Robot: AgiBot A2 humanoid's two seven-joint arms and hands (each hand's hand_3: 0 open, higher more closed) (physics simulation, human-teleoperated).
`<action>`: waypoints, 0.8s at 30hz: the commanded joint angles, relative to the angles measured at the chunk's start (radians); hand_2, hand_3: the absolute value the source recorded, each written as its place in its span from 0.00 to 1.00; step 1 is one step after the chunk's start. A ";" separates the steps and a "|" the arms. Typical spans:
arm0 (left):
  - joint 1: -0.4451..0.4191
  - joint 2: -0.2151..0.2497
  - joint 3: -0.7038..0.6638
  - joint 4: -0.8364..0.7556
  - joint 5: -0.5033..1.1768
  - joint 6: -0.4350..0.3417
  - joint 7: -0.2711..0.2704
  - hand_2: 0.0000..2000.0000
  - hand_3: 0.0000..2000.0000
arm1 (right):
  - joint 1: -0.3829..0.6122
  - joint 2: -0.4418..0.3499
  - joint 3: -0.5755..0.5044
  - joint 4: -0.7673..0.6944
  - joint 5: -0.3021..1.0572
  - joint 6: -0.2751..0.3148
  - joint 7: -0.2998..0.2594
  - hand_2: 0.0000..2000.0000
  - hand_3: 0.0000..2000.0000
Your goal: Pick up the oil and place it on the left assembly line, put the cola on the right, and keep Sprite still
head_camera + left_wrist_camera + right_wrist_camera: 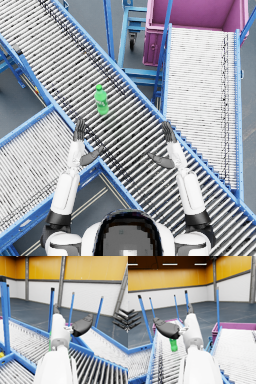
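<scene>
1. Head view: the only bottle in sight is the green Sprite (101, 99), upright on the middle line (135, 135), above and left of centre. No oil or cola shows, so I judge the robot is waiting. The Sprite should be left alone; the next move calls for oil to go to the left line (30, 150) or cola to the right line (200, 90). The left robot hand (81, 142) and right robot hand (170, 145) hover over the middle line at mid-frame, either side of centre. Both have fingers stretched forward and thumbs turned inward, and both hold nothing. The Sprite stands ahead of the left one, apart from it.

2. Left wrist view: the left robot hand (79, 326) is spread and empty at the forearm's end. Only a green sliver of Sprite (50, 342) shows behind the forearm.

3. Right wrist view: the right robot hand (168, 328) is also spread and empty, thumb out sideways. The Sprite (173, 345) stands on the rollers beyond the thumb, untouched.
</scene>
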 commanded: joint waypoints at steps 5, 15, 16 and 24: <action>0.000 0.000 0.000 0.000 0.000 0.000 0.000 0.00 0.00 | 0.000 0.000 0.000 0.000 0.000 0.000 0.000 0.00 0.00; 0.000 0.000 0.000 0.000 0.000 0.000 0.000 0.00 0.00 | 0.000 0.000 0.000 0.000 0.000 0.000 0.000 0.00 0.00; 0.000 0.000 0.000 0.000 0.000 0.000 0.000 0.00 0.00 | 0.000 0.000 0.000 0.000 0.000 0.000 0.000 0.00 0.00; 0.000 0.000 0.000 0.000 0.000 0.000 0.000 0.00 0.00 | 0.000 0.000 0.000 0.000 0.000 0.000 0.000 0.00 0.00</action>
